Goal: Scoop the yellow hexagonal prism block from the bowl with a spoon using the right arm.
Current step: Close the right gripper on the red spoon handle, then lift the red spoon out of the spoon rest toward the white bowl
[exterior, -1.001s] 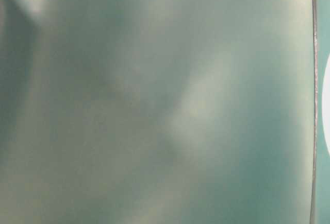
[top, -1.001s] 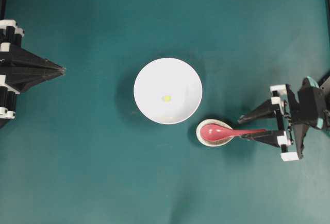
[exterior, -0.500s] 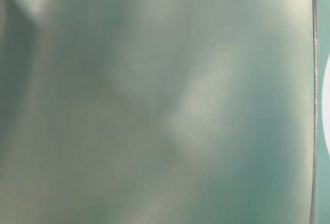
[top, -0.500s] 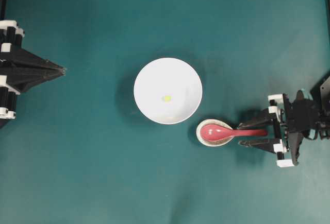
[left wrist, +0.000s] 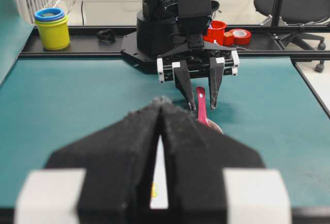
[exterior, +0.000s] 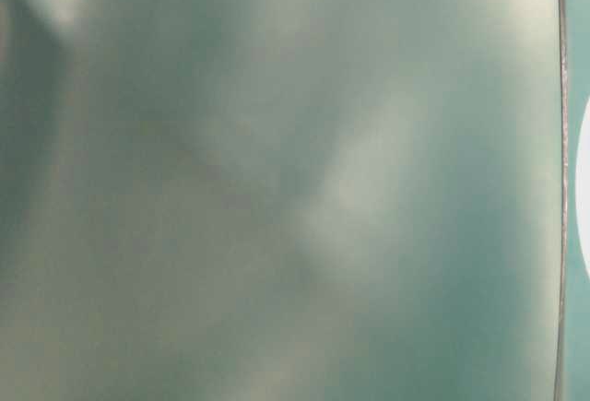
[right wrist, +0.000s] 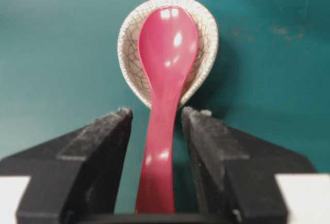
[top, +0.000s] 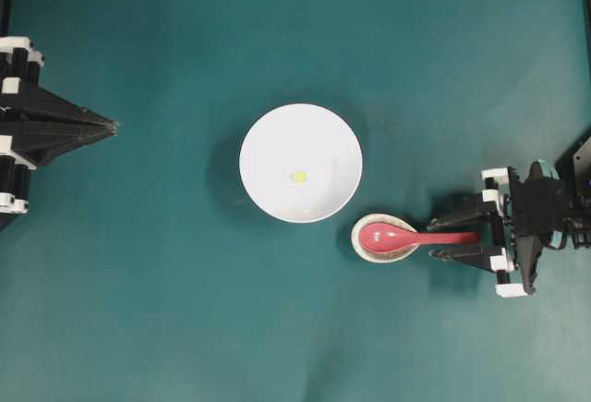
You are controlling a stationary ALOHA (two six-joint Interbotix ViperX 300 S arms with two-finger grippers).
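The yellow hexagonal prism block (top: 299, 176) lies inside the white bowl (top: 277, 143) at the table's middle. The pink-red spoon (top: 392, 235) rests with its scoop in a small speckled dish (top: 362, 247), its handle pointing right. My right gripper (top: 432, 238) is open, with one finger on each side of the handle and a narrow gap on both sides. The right wrist view shows the spoon (right wrist: 167, 44) between the jaws of my right gripper (right wrist: 154, 113). My left gripper (top: 113, 126) is shut and empty at the far left.
The small dish (right wrist: 129, 54) sits just right of the bowl's front rim. In the left wrist view, stacked yellow and blue cups (left wrist: 51, 28) and red tape rolls (left wrist: 221, 31) stand beyond the table's far rail. The table-level view is blurred.
My right gripper has shifted and squared up on the spoon handle, and its jaws have stayed wide open, one on either side. The left arm has not moved.
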